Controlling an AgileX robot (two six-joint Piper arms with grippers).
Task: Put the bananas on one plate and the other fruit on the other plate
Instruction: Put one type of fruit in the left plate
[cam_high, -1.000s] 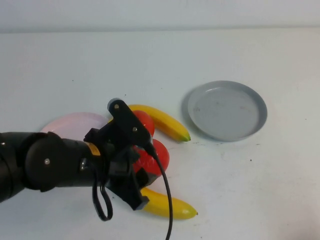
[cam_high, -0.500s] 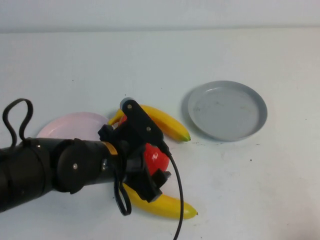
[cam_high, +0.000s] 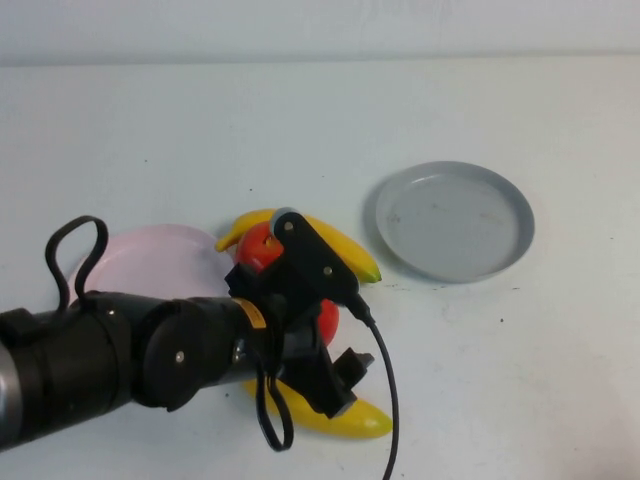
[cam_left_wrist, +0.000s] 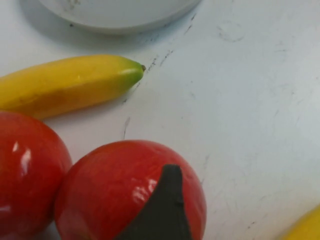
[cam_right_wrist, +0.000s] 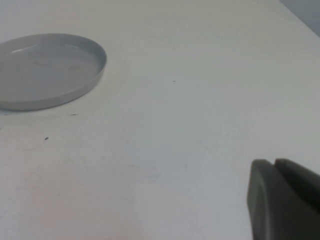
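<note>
Nearest to the robot, the left arm reaches across the white table from the left side, and the left gripper hangs over the group of fruit near the middle of the table. Its jaws stand wide open and they hold nothing. In the left wrist view one black fingertip shows in front of the nearer apple; I cannot tell if it touches the apple.

Under the gripper lies the near banana, partly hidden by the gripper, with much of its length showing on the table. Just behind it is the nearer apple, red and glossy, with a small part visible beside the gripper body. The second apple is a little farther and more to the left, close to the rim of the pink plate. In the left wrist view the two apples look to be touching each other. The pink plate lies to the left of the fruit, partly covered by the arm.

Behind the apples lies the far banana, with its greenish tip pointing toward the grey plate. The grey plate is farther and to the right, with nothing on it.

The right gripper shows only in the right wrist view, over bare table well away from the grey plate, with its fingers closed together and holding nothing.
</note>
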